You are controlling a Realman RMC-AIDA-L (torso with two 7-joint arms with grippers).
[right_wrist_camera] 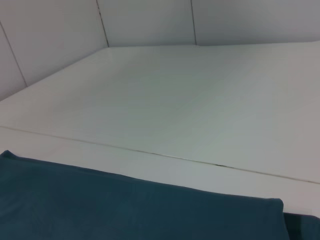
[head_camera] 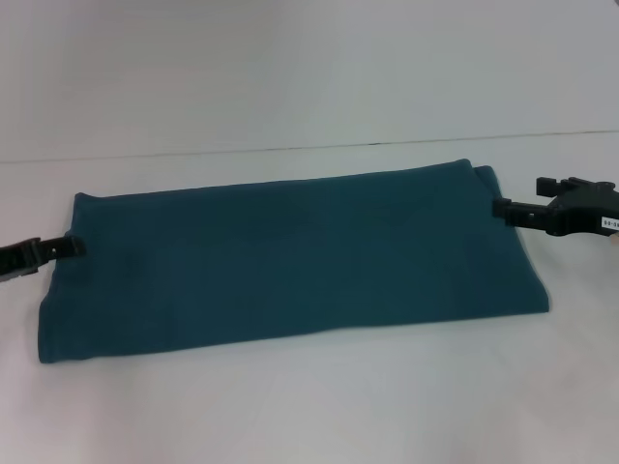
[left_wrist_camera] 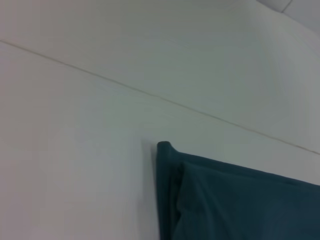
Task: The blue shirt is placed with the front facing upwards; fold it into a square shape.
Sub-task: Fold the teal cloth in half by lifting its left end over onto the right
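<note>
Left gripper (head_camera: 75,247) and right gripper (head_camera: 503,208) at opposite short ends of the blue shirt (head_camera: 290,256), grip unreadable, shirt already a long band on the table (head_camera: 309,406); next, probably folding end over end toward a square.

Blue shirt (head_camera: 290,261): dark teal, folded into a long band lying flat across the middle of the white surface, running left to right. No lettering or collar shows. Layered edges visible at the far right corner; near edge runs slightly skewed.
</note>
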